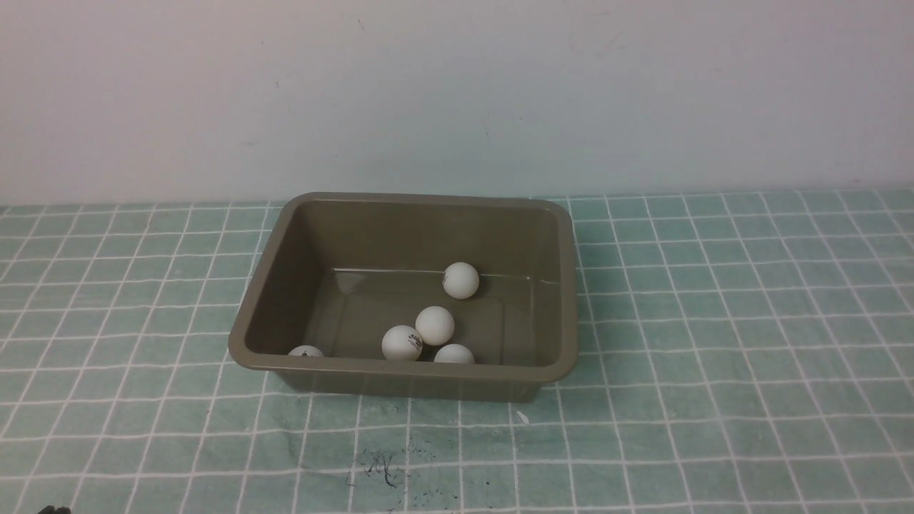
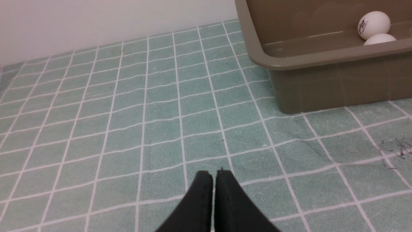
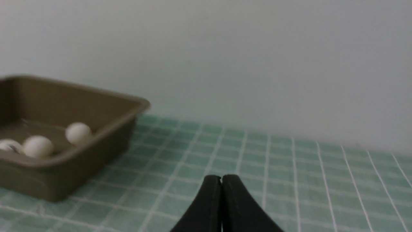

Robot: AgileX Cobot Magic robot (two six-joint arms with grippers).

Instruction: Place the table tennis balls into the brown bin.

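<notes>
Resting inside the olive-brown rectangular plastic bin [image 1: 564, 300] are all five small white table tennis balls [image 1: 435, 325], mostly toward its near wall. They look light, smooth, apt to roll; pinch across the middle. Left gripper [image 2: 214, 175] and right gripper [image 3: 221, 179] have jaws pressed together, empty.

The bin [image 1: 435, 371] looked like smooth plastic with a glossy floor; the balls [image 1: 435, 325] were matt white, the checked cloth [image 1: 714, 400] nubbly like towelling.
</notes>
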